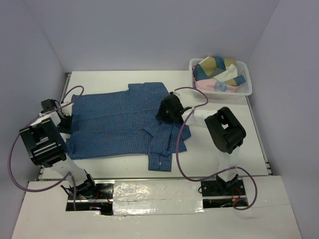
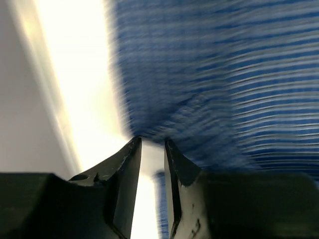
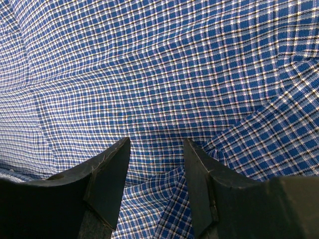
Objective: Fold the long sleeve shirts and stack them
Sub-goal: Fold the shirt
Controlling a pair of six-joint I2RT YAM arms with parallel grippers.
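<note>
At desk (image 1: 224, 144) left edge: left tool (image 2: 152, 141) nearly together at shirt (image 1: 114, 124) end, grip unclear; right tool (image 3: 155, 141) apart over opposite end.

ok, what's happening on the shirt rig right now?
Two arms are working a blue checked shirt spread on the table. The left end effector is at the shirt's left edge, fingers nearly together; the blur hides whether it grips. The right end effector is down on the right side, jaws apart, beside a folded-in sleeve. A basket of other clothes sits far right.
</note>
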